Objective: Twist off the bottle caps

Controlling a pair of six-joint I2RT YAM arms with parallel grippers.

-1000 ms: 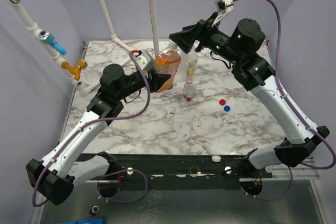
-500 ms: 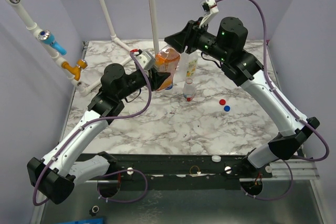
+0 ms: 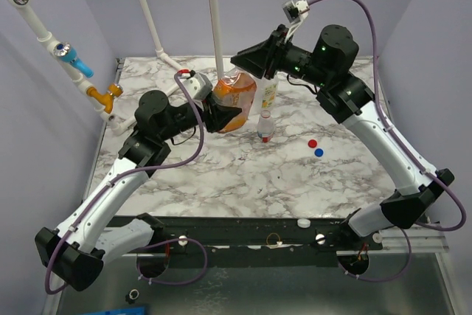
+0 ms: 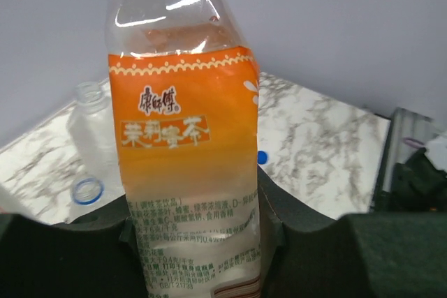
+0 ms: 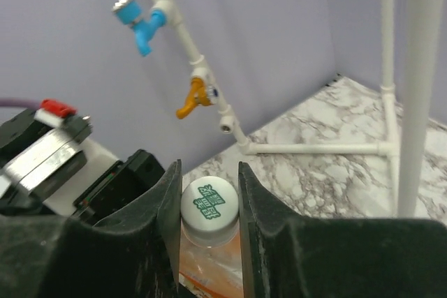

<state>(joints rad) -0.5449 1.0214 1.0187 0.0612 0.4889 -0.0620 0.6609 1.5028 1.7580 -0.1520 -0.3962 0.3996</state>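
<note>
A clear bottle with an orange label (image 3: 237, 94) (image 4: 185, 158) is held upright above the marble table (image 3: 221, 182). My left gripper (image 3: 221, 117) (image 4: 199, 242) is shut on its lower body. My right gripper (image 3: 247, 63) (image 5: 207, 200) comes level from the right, shut on its white cap (image 5: 209, 204) with green print, one finger on each side. A tall bottle with a yellow-green label (image 3: 269, 94) and a small red-label bottle (image 3: 265, 127) stand just right of it. Loose red (image 3: 313, 142) and blue (image 3: 318, 152) caps lie further right.
A white pipe frame with a blue valve (image 3: 74, 60) (image 5: 140, 22) and a yellow valve (image 3: 107, 96) runs along the left and back. A vertical white pole (image 3: 214, 20) stands right behind the held bottle. A white cap (image 3: 303, 223) sits on the front rail. An uncapped clear bottle (image 4: 91, 123) stands beside the held one.
My right gripper has moved in to the bottle's top and closed on the white cap. The left arm has shifted slightly left, still holding the bottle.
</note>
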